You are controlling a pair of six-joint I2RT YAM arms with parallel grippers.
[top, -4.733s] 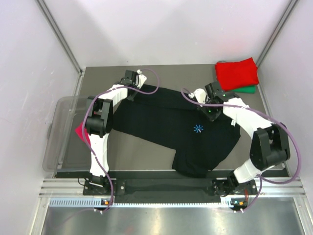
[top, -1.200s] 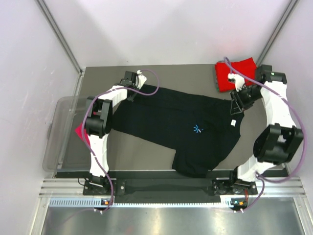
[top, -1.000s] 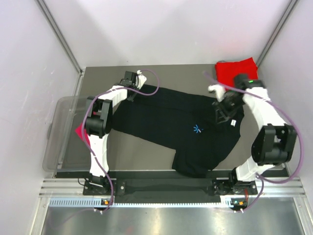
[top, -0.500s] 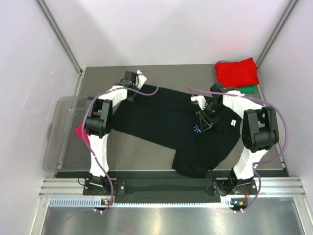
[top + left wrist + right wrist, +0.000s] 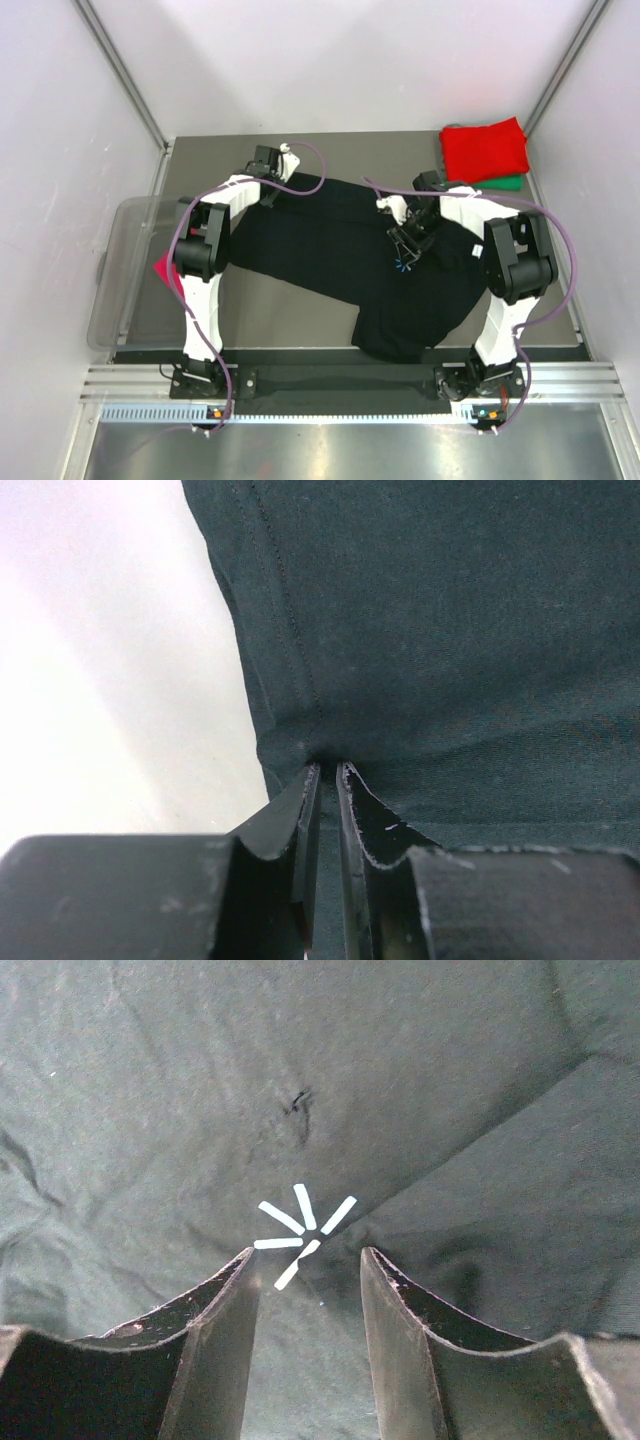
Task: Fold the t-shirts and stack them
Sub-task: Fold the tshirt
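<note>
The soft black cloth t-shirt is plain except for a small light-blue starburst print. At 1 o'clock, a folded red cloth shirt covers a green one. Magenta cloth shows at 9 o'clock beside the dull grey counter.

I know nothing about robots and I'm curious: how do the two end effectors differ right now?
The left end effector is shut, pinching the black t-shirt at its edge; the right end effector is open, gripping nothing. The left is at the shirt's far-left edge; the right is over mid-shirt, straddling the starburst print. Both have dark fingers and face the same shirt.
</note>
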